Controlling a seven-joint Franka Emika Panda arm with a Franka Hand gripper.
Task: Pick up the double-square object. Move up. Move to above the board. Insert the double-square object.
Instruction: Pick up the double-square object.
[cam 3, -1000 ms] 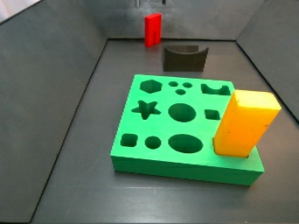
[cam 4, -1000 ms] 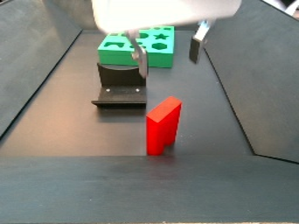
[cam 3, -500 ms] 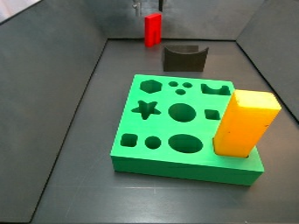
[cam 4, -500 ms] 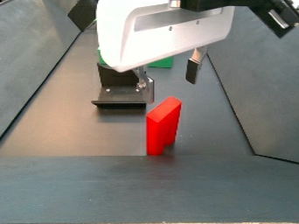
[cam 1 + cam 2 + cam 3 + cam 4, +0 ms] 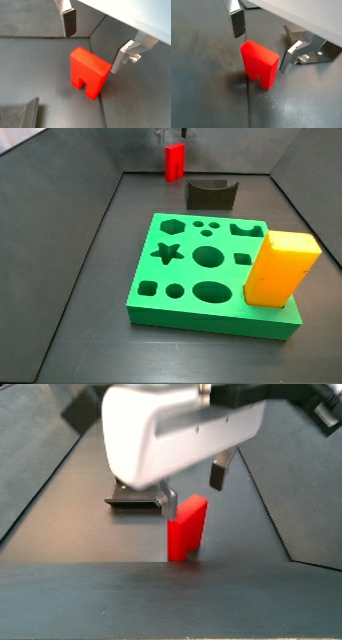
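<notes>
The double-square object [image 5: 174, 163] is a tall, narrow red block standing upright on the dark floor near the back wall. It also shows in a side view [image 5: 187, 527] and in both wrist views [image 5: 89, 71] [image 5: 259, 62]. My gripper [image 5: 194, 489] is open just above it, with one finger [image 5: 69, 22] on each side of its top and not touching it. The gripper also shows in the wrist views [image 5: 95, 42] [image 5: 263, 42]. The green board [image 5: 160, 293] with its cut-out holes lies on the floor, well away from the gripper.
A large orange-yellow block [image 5: 281, 268] stands on the board's right front corner. The dark fixture [image 5: 211, 194] stands between the red block and the board; it also shows beside the gripper [image 5: 134, 494] [image 5: 321, 47]. Grey walls enclose the floor.
My gripper has come down towards the red block, and its fingers now flank the block's top. The block, board and orange-yellow block have not moved.
</notes>
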